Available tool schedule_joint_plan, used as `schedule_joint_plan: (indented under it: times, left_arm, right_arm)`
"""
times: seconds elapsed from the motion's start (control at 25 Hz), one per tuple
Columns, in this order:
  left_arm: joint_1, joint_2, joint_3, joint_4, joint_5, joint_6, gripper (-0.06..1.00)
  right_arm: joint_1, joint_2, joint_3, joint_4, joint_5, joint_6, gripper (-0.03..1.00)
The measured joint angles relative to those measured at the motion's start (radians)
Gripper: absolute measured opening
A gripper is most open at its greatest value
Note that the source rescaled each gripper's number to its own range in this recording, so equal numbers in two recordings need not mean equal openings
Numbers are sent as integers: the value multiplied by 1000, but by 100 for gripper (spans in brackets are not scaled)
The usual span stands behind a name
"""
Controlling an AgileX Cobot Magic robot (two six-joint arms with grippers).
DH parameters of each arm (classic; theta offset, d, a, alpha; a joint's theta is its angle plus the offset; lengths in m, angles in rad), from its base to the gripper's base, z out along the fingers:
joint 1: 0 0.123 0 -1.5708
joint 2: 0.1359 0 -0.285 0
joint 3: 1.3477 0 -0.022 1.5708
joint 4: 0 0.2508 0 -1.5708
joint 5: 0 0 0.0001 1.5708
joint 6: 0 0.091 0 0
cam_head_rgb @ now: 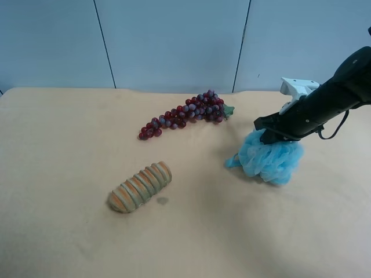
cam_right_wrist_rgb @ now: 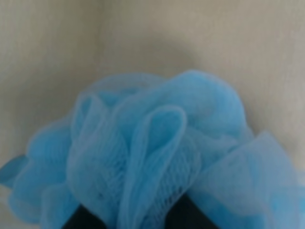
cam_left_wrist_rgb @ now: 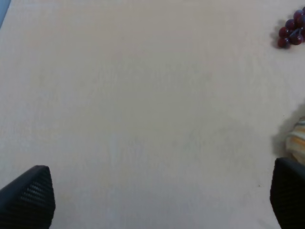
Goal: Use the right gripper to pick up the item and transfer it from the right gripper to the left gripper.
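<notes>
The light-blue mesh bath pouf [cam_head_rgb: 270,160] is at the right side of the tan table, its small loop tail pointing toward the middle. The right gripper [cam_head_rgb: 268,134], on the black arm with a white block [cam_head_rgb: 297,88], presses into the pouf's top from the exterior high view's right. In the right wrist view the pouf [cam_right_wrist_rgb: 157,148] fills the lower two thirds of the frame and bulges between the two black fingers [cam_right_wrist_rgb: 88,220], which stand close together on the mesh. The left gripper [cam_left_wrist_rgb: 162,195] is open and empty over bare table. The left arm is out of the exterior high view.
A purple-red grape bunch [cam_head_rgb: 185,114] lies at the back middle of the table [cam_head_rgb: 69,145]; it also shows in the left wrist view [cam_left_wrist_rgb: 291,29]. A ribbed tan-and-orange loaf [cam_head_rgb: 141,186] lies in front of it, its edge in the left wrist view [cam_left_wrist_rgb: 298,143].
</notes>
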Motion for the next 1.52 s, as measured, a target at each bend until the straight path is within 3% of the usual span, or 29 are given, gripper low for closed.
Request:
schedule_joint_plan:
  times: [0.68,0.96,1.12,1.36,1.52]
  left_arm:
    - [0,0,0,0,0,0,95]
    - [0,0,0,0,0,0,95]
    - [0,0,0,0,0,0,95]
    - [0,0,0,0,0,0,95]
    - [0,0,0,0,0,0,95]
  right_arm:
    - [0,-78,0,10,12,-5,3]
    - [0,-245,0,100,71,-58,1]
    - [0,-332,0,243,125,-175,1]
    - [0,-376,0,627,280,-481,1]
    - [0,-376,0,827,352,-634,1]
